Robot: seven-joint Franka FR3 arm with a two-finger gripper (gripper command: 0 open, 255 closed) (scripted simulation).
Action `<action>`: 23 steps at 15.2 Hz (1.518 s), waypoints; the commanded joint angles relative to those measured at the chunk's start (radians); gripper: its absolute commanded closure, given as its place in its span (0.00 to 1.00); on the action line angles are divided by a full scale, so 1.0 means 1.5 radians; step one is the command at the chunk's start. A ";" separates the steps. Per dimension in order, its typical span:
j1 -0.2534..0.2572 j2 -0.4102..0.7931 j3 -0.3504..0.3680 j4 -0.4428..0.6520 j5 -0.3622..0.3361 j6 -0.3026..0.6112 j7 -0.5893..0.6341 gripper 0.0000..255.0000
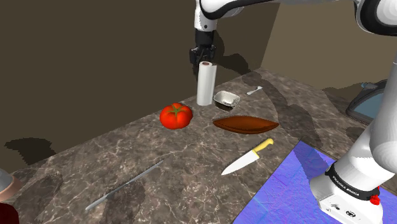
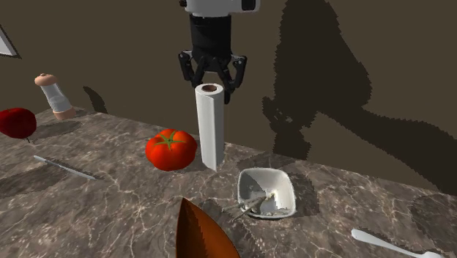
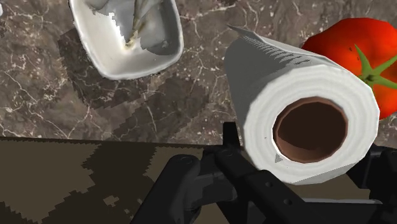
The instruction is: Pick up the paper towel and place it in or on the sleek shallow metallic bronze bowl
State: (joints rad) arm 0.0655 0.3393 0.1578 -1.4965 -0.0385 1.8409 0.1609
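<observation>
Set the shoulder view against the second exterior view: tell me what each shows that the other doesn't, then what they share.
Shoulder view's own: the yellow-handled knife and the blue-topped stand. Second exterior view's own: an upright shaker and a dark red round thing; slivers at the shoulder view's lower left corner may be these, I cannot tell. Shared: the gripper, jaws open about the top of the paper towel roll, the tomato, white dish, brown bowl, spoon and long grey tool.
</observation>
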 commanded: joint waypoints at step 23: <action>-0.046 -0.401 -0.034 -0.309 0.055 -0.090 -0.088 1.00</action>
State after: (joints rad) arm -0.0010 -0.2263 0.1132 -1.9318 0.0417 1.7148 0.0403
